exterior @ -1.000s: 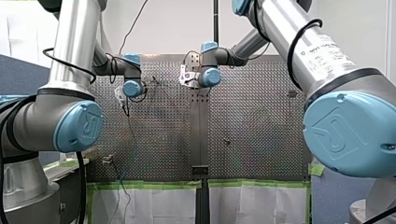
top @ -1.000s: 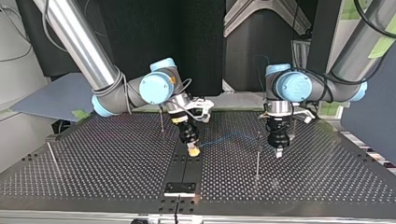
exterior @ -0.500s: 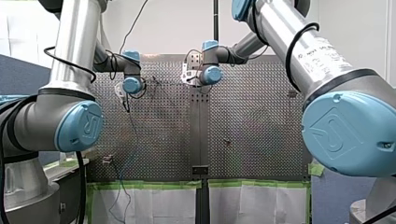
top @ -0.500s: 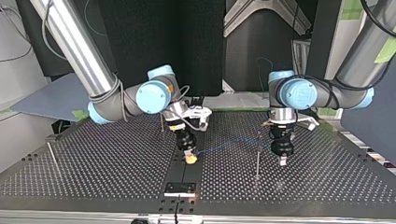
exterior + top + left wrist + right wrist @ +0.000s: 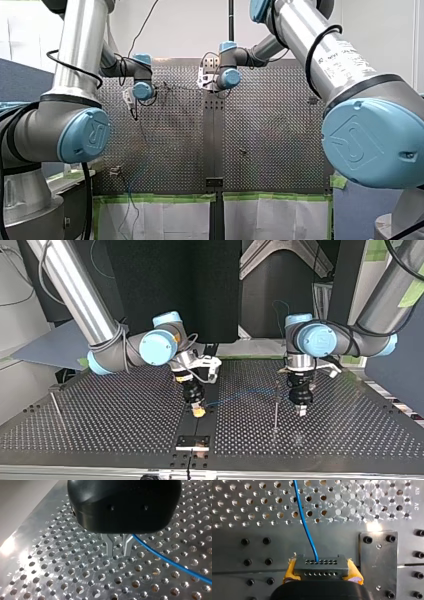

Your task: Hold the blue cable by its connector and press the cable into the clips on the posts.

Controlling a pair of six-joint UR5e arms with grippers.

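— Two grippers, what is each doing?
— My right gripper [image 5: 322, 572] pinches the black connector [image 5: 321, 563] between yellow pads [image 5: 290, 568]. The blue cable [image 5: 305, 525] leaves it toward twelve o'clock over the tabletop [image 5: 249, 552].
— And the left?
— My left gripper [image 5: 118, 552] has its fingers slightly apart, pinching nothing. The cable passes at its four o'clock. In the top view a post [image 5: 275, 407] stands at its nine o'clock.

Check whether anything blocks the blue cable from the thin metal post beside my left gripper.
Nothing visible does. The thin blue cable runs free over the perforated metal table from the black connector block in my right gripper to the slim metal post.
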